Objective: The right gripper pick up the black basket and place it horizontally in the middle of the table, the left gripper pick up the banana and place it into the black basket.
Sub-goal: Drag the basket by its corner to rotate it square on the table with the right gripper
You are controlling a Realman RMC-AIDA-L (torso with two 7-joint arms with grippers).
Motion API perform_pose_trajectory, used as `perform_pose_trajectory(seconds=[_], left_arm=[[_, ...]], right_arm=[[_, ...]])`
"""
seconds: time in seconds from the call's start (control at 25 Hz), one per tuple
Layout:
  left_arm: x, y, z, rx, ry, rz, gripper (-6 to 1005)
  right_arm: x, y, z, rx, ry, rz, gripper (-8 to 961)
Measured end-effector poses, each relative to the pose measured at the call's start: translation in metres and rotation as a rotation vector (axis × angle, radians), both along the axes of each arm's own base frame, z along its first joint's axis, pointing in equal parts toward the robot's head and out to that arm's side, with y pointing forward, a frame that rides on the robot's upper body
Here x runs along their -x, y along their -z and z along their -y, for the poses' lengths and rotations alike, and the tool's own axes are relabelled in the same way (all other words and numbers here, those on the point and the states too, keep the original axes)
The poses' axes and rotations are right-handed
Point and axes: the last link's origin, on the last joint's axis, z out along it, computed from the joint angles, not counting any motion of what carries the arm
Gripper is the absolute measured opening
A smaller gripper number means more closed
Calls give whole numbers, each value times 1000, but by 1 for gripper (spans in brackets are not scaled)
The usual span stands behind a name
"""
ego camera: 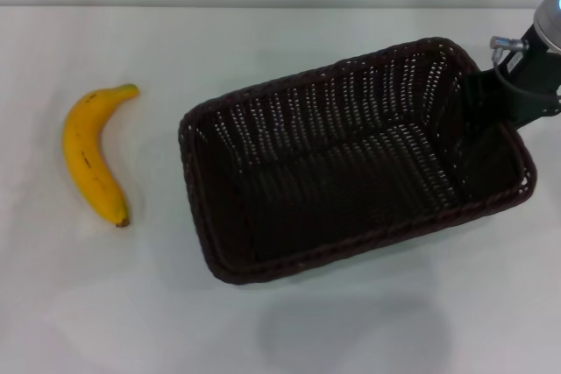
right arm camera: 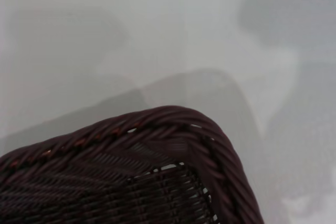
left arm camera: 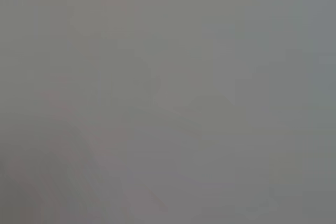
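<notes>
- Black basket (ego camera: 351, 164): large, rectangular, dark woven wicker with braided rim and openwork sides; sits open side up, skewed at a slant, right of centre on the white counter (ego camera: 263, 321), its right end apparently raised; nothing inside.
- Rim corner of the same basket (right arm camera: 173, 124) shows at the lower left of the right wrist view.
- Banana (ego camera: 90, 153): single, curved, ripe yellow with small brown specks; lies flat on the counter, well apart to the basket's left, greenish stem toward the far edge, dark tip nearer.
</notes>
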Motion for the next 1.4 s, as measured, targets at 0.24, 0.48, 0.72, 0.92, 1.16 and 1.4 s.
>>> perform_pose_trajectory(seconds=[0.24,0.48,0.72,0.92,1.16,1.4], left_arm=[[-3,-8,-8,-1,8,-13,891],[-2,-14,-15,6,-8,-17,891],[-1,-19,-17,5,-15,-16,891],[-1,-22,-17,4,-10,-22,890],[0,-24,-16,6,-6,-22,890],[1,-24,-14,10,-2,-16,890]], right_arm=[[3,2,6,-38,74,-55,142],[-12,1,16,-87,139,-101,141],[-15,1,21,-121,128,-97,137],[-14,4,21,-77,77,-78,133],[-19,0,18,-41,74,-69,152],[-13,-8,17,-38,45,-99,191]])
